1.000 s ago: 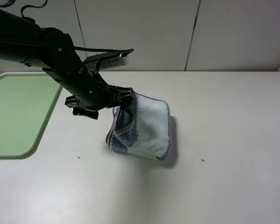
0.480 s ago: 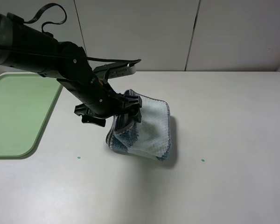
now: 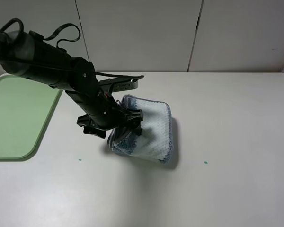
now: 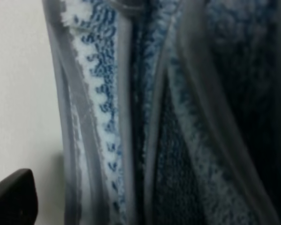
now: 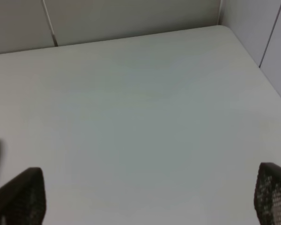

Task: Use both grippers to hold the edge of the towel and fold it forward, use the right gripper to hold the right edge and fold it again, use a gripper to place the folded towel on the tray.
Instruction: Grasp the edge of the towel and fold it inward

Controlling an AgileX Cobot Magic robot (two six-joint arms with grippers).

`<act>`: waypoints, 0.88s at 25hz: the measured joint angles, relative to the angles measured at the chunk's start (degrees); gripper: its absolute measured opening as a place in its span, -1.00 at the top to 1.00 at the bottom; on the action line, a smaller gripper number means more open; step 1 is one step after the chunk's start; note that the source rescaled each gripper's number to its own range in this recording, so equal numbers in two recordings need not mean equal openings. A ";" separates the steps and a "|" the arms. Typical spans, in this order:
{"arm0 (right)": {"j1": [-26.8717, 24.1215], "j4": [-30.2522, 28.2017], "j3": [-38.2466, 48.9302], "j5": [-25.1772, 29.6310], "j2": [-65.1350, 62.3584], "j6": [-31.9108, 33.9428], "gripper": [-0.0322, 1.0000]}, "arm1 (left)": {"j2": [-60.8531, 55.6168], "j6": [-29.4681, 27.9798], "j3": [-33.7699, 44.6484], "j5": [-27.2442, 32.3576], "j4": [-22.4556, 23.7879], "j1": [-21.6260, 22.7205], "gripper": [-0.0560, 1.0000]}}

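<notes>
Left tool [image 3: 128, 124]: your arm comes in from the upper left of the overhead frame and the tool sits at the left edge of the towel [image 3: 146, 131], jaws spread, not pinching the cloth as far as you can see. The wrist view is filled by stacked blue-and-white terry layers and grey hem [image 4: 126, 117] seen very close, too blurred to say whether a finger [image 4: 11, 197] touches them; only one dark fingertip shows at the lower left corner.

Right tool [image 5: 147, 197]: spread wide, both fingers at the bottom corners of its view, nothing between them, only bare surface [image 5: 140, 108] beneath. It is not visible in the overhead frame.

Towel: folded into a compact bundle, lying on the surface near the centre of the overhead frame.

Tray [image 3: 19, 118]: left edge of the overhead frame, well apart from the towel.
</notes>
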 joint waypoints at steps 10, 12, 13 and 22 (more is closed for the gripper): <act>0.00 0.00 0.00 0.00 0.00 0.00 -1.00 | 3.19 0.29 -0.09 -6.52 -0.17 -1.36 -1.00; 0.00 0.00 0.00 0.00 0.00 0.00 -1.00 | 3.23 0.29 -0.09 -7.56 -0.17 -1.51 -0.97; 0.00 0.00 0.00 0.00 0.00 0.00 -1.00 | 3.23 0.29 -0.09 -7.79 -0.17 -1.51 -0.91; 0.00 0.00 0.00 0.00 0.00 0.00 -1.00 | 3.23 0.29 -0.21 -8.79 -0.17 -1.51 0.39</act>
